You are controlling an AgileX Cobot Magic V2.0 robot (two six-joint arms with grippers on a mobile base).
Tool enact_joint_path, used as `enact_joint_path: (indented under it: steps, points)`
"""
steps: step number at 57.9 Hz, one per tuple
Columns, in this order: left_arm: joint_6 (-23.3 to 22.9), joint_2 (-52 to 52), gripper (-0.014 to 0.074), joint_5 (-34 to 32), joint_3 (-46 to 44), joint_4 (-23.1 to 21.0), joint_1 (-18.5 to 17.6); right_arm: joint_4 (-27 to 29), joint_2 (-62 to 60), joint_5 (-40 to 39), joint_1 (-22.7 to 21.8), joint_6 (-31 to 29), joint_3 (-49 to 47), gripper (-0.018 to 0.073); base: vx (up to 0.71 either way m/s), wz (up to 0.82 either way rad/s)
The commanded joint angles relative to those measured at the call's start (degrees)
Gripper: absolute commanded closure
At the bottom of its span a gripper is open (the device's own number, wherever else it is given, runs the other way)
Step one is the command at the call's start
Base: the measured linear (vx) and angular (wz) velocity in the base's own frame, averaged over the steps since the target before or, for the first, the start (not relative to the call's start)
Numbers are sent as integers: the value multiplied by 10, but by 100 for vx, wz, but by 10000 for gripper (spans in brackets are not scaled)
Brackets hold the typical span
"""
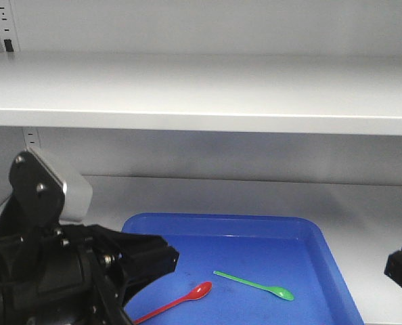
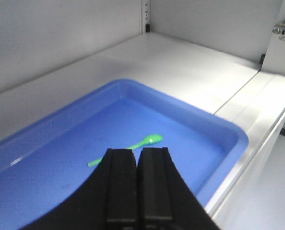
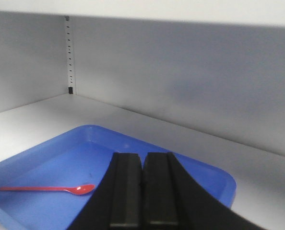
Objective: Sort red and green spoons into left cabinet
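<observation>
The red spoon (image 1: 177, 302) and the green spoon (image 1: 255, 284) are lying flat and apart from each other on the floor of the blue tray (image 1: 323, 247), which is sitting on the lower shelf (image 1: 363, 203) of the left cabinet (image 1: 201, 95); the red bowl is pointing toward the green handle's tip. Both are looking thin, light and stiff, and I am judging the smooth plastic slippery, so I am planning to pinch each mid-handle, across its narrow width, where the fingers can get under it. My left gripper (image 2: 136, 158) is hovering above the tray with its pads pressed together, holding nothing, and my right gripper (image 3: 142, 165) is hanging likewise closed and empty. From the front view my right arm is barely showing, so its exact height is uncertain.
</observation>
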Motion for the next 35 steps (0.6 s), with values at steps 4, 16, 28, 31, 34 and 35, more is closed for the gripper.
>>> enact_joint_path:
  steps: [4,16,28,31,34,35]
  points:
    - [-8,-14,596,-31,-8,-7,-1,-8,-13,39,-1,1,-4,565,0,0]
    - [-8,-14,596,-25,-8,-8,-1,-7,-13,40,-1,2,-4,565,0,0]
    - [-8,-12,596,-25,-8,-8,-1,-7,-13,40,-1,2,-4,565,0,0]
    - [-8,-12,596,-25,-8,-8,-1,-7,-13,40,-1,2,-4,565,0,0]
    - [-8,-12,596,-25,-8,-8,-1,-7,-13,40,-1,2,-4,565,0,0]
    - [-8,-12,596,-25,-8,-8,-1,-7,-13,40,-1,2,-4,565,0,0]
